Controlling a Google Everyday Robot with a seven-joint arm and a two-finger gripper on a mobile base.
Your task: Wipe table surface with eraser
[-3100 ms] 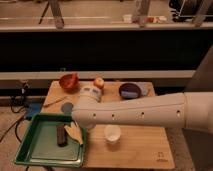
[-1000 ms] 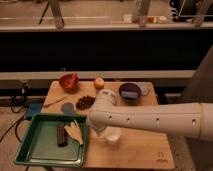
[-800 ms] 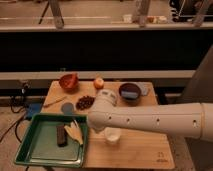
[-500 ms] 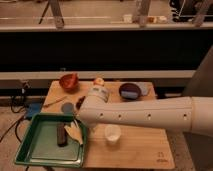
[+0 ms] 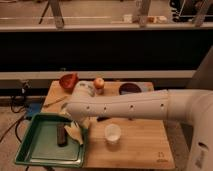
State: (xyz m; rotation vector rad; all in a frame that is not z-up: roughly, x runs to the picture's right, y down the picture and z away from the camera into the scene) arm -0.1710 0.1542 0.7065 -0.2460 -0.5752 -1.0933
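eraser [image 5: 61, 135] in green tray [image 5: 30, 150]; gripper [image 5: 70, 116] over its far corner

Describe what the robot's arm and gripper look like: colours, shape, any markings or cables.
The arm is a smooth off-white tube, thick near the body and tapering toward its far end, with a row of small dark dots along its side and a rounded joint at the end. No cables show. The gripper, at the arm's far end over the green tray's right edge, looks pale too.
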